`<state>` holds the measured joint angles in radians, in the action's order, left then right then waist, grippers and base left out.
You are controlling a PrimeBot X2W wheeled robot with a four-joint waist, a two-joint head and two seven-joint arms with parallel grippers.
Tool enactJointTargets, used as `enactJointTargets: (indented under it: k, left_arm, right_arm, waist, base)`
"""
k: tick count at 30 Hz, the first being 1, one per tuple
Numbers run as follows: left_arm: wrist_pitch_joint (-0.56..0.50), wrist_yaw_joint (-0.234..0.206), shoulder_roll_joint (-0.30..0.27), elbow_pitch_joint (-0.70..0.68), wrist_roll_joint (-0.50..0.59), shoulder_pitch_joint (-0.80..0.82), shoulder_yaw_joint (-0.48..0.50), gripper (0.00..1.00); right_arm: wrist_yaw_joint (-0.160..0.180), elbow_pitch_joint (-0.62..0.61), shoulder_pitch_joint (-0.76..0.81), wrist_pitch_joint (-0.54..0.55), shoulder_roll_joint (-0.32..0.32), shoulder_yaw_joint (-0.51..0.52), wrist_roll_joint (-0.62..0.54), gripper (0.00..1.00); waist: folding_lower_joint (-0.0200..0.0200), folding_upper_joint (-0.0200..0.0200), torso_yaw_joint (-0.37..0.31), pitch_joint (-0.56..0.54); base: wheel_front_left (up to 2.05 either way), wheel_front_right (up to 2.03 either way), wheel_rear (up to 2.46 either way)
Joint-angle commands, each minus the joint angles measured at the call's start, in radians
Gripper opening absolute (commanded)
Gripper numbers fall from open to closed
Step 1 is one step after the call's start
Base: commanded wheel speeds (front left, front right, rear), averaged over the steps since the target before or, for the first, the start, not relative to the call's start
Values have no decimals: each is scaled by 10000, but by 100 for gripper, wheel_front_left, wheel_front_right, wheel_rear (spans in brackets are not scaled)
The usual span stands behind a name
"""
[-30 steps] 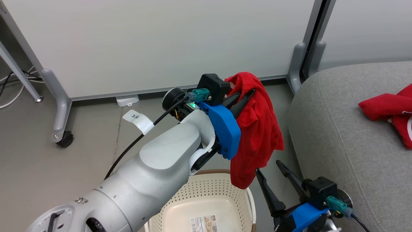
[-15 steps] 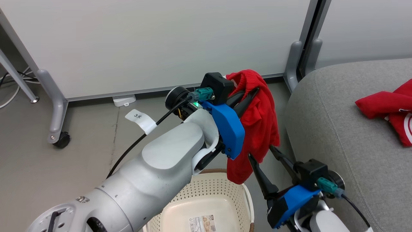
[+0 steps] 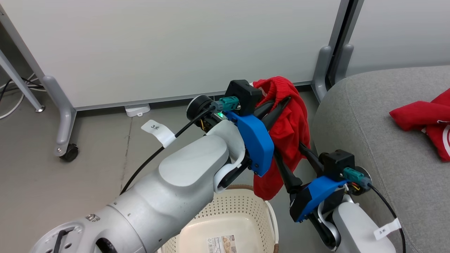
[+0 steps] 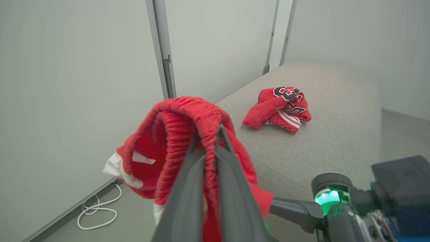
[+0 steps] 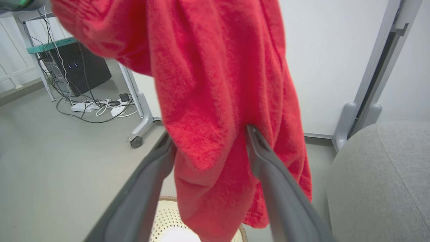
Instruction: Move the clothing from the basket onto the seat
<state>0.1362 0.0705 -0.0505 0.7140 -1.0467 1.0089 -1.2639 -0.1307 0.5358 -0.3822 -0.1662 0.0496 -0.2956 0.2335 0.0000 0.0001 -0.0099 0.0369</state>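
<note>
Red shorts (image 3: 291, 126) hang above the floor between the basket and the seat. My left gripper (image 3: 283, 101) is shut on their ribbed waistband (image 4: 188, 111), fingers (image 4: 231, 181) pinched tight. My right gripper (image 3: 290, 151) is open just below, its two fingers (image 5: 268, 168) standing either side of the hanging cloth (image 5: 215, 101) with fabric between them. The cream perforated basket (image 3: 246, 207) sits under my left arm, a label showing on its floor. A crumpled red jersey (image 4: 278, 107) with black-and-white numbers lies on the grey seat (image 3: 369, 140).
White partition panels on grey castor feet (image 3: 66, 151) stand behind. Loose cables and a power strip (image 5: 94, 111) lie by a black box (image 5: 80, 67) on the floor to the left. The seat's rounded edge (image 5: 369, 174) is close on my right.
My right gripper has moved in level from the right to the hanging shorts and now straddles them. The left gripper has drifted slightly right with the shorts.
</note>
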Motion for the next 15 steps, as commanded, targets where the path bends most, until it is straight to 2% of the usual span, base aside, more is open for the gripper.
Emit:
enactJointTargets:
  k: [1,10,11,12,13,15]
  left_arm:
    - [-8,-47,-3,-58,-46,92,-13,0]
    - [-94,-80,-1,-252,-70,14,-67,0]
    - [-103,-80,-1,-254,-72,-1,-74,0]
    - [-119,-79,-1,-247,-73,-12,-80,0]
    - [-131,-72,-3,-230,-74,-20,-85,0]
    - [-148,-64,-1,-192,-79,-32,-91,0]
  right_arm:
    - [-3,291,-321,-126,15,-61,145,100]
    - [-1,2098,-1482,-567,15,-307,401,100]
    - [-3,2244,-1566,-591,15,-324,419,49]
    - [-1,2388,-1627,-649,15,-336,418,5]
    - [-1,2525,-1675,-679,15,-364,435,0]
    - [-1,2720,-1738,-736,15,-405,474,0]
  waist:
    - [0,-1,13,-4]
    - [0,-1,53,-54]
    - [0,-1,57,-60]
    - [0,-1,62,-65]
    - [0,-1,67,-72]
    - [0,-1,68,-92]
  base:
    - [0,0,0]
    - [0,0,0]
    - [0,0,0]
    - [0,0,0]
    - [0,0,0]
    - [0,0,0]
